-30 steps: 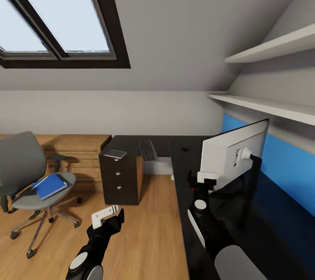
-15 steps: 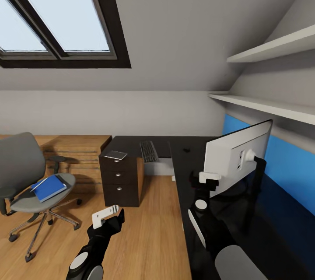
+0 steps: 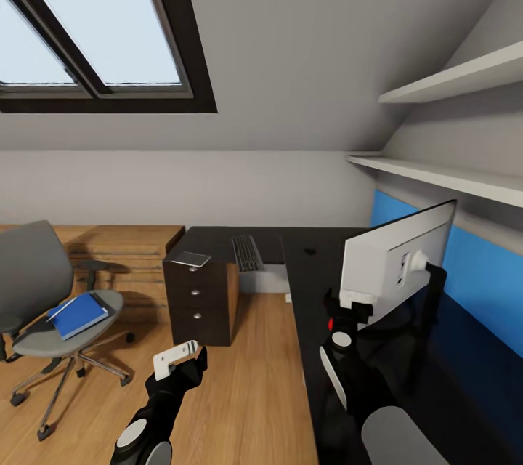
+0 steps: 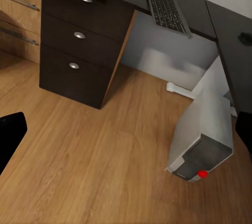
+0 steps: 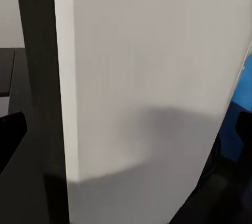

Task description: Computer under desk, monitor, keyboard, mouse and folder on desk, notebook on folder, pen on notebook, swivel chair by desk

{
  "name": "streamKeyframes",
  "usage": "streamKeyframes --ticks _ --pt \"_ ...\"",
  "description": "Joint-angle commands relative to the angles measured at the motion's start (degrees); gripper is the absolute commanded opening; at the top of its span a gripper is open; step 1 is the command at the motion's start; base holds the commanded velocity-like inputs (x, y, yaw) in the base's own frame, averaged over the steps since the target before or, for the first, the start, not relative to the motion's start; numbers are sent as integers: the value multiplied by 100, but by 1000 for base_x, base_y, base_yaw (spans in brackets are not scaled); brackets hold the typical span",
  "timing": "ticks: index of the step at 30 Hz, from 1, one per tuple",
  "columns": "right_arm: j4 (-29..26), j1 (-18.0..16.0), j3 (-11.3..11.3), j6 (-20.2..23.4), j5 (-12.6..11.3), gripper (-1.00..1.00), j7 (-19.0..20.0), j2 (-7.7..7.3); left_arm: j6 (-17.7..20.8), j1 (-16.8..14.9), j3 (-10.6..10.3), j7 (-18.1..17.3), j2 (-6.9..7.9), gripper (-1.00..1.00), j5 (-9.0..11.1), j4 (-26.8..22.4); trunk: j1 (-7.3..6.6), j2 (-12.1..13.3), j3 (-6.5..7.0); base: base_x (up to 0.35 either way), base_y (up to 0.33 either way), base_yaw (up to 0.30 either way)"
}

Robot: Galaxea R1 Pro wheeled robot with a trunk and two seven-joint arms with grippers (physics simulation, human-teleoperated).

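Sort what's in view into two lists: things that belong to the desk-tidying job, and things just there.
Job things:
monitor
keyboard
folder
swivel chair
notebook
desk
computer

Just there:
skylight
wall shelves
blue wall panel
wooden dresser

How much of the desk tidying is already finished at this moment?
Looks done: the monitor and the keyboard are on the desk, and the computer seems to be under it. In hand: the right gripper is at the monitor's lower corner. Left: the folder lies on the swivel chair; the notebook lies alone on the drawer unit.
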Motion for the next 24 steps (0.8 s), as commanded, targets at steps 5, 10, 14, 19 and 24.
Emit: streamKeyframes --ticks 5,10,14,19,24 --pt "15 -5 4 0 24 100 -29 -37 19 -5 -8 41 2 100 34 -8 2 -5 -8 27 0 0" --pt "16 -6 -3 1 24 100 -36 -46 20 -5 -7 40 2 100 34 -8 2 -5 -8 4 0 0" --pt "16 -11 -83 1 20 100 -177 -70 20 -5 -8 40 2 100 34 -8 2 -5 -8 1 0 0" --pt "16 -14 -205 1 8 100 -409 -77 20 -5 -7 40 2 100 34 -8 2 -5 -8 0 0 0" --pt "17 -14 -223 1 6 100 -445 -78 24 -5 -8 40 2 100 34 -8 2 -5 -8 -37 -33 0"
